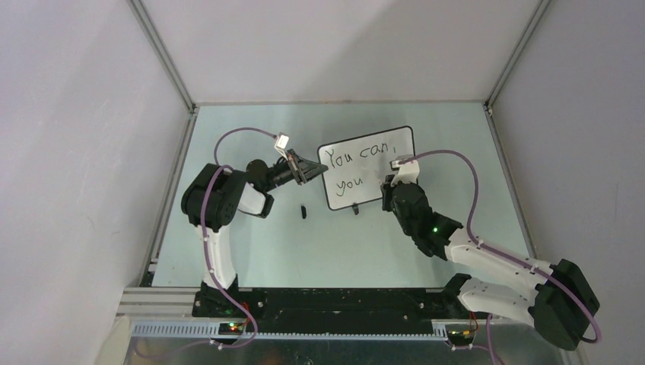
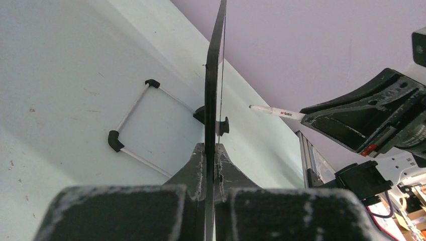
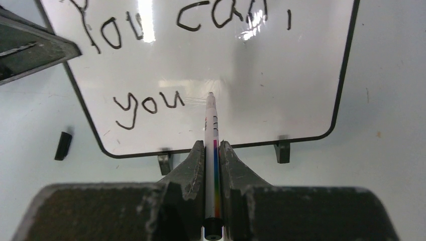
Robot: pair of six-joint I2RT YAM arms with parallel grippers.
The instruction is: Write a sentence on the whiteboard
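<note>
Standing on its two black feet point(image 3: 283, 150) in the upper middle of the overhead view, the whiteboard point(image 1: 365, 172) sits on the pale green worktop point(image 1: 342, 251) with its written face toward the arms. The sentence point(image 1: 356, 158) reads "You can," on the top line and only "you" on the line below, in thin black letters.

The left pincer point(image 2: 211, 150) is clamped on the board's left edge; in its own view the board runs up the centre edge-on, with one finger pressed against each face. Behind the board in that view, a white wire frame point(image 2: 133, 108) with black corners lies on the worktop.

The right pincer point(image 3: 212, 148) is closed on a white marker point(image 3: 211, 120) with a rainbow stripe along its barrel. The marker points at the board, its tip just right of the lower "you". Whether the tip touches the surface cannot be told.

A small black piece point(image 1: 303, 211) lies on the worktop near the board's lower left corner, apart from both arms.
</note>
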